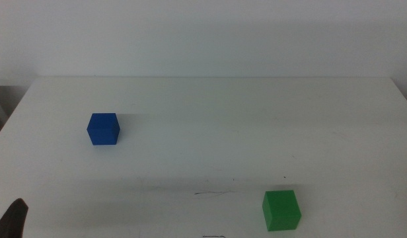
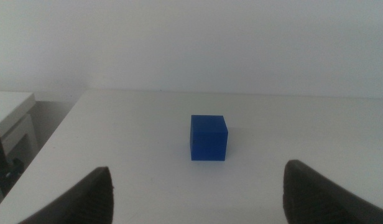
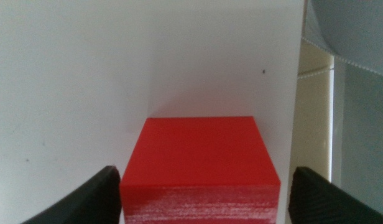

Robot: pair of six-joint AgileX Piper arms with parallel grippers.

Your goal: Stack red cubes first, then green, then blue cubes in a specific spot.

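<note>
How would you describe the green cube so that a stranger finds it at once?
Start at the white table and go to its near edge, right of the middle. The green cube sits there alone, just right of a thin dark line. The blue cube is farther back on the left.

Lighting was soft, diffuse and even; white table (image 1: 210,112) ran slightly grey, no glare. Blue cube (image 1: 103,128) and green cube (image 1: 281,209) cast only faint short shadows. Middle view was mildly soft and noisy. Red cube (image 3: 199,168) in the right wrist view was too close: its near face blurred, streaky. Jaw tips were out of focus in both wrist views.
</note>
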